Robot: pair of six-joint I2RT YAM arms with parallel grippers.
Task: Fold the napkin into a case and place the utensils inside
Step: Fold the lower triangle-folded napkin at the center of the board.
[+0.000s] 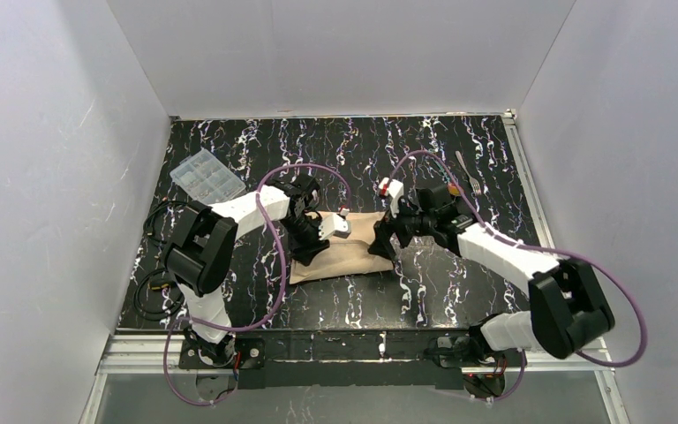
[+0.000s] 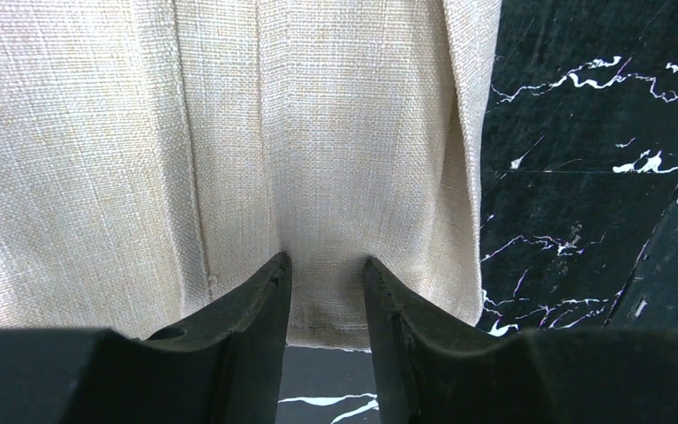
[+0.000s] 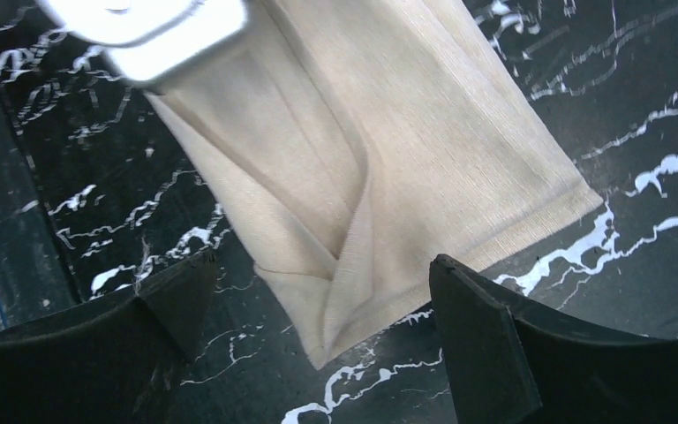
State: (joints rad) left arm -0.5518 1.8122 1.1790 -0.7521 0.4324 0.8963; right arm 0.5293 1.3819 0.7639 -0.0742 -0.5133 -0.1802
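While the folded napkin (image 1: 350, 254) lies mid-desk with its long axis running left to right, the left claw (image 2: 326, 260) straddles its left end, jaws narrowly apart, and the wide-open right claw (image 3: 320, 263) hovers over its right end, nearer the fork (image 1: 469, 173).

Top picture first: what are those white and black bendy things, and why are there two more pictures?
They are a robot's left arm and right arm, bolted to a black marbled table. The top picture looks down from above. The other two come from a camera on each wrist, showing black fingers close up. On the table lie a folded napkin, a fork and a clear plastic box. The left gripper has its fingers close together at one napkin end; whether they pinch it, I cannot tell. The right gripper hangs wide open over the other end, holding nothing.
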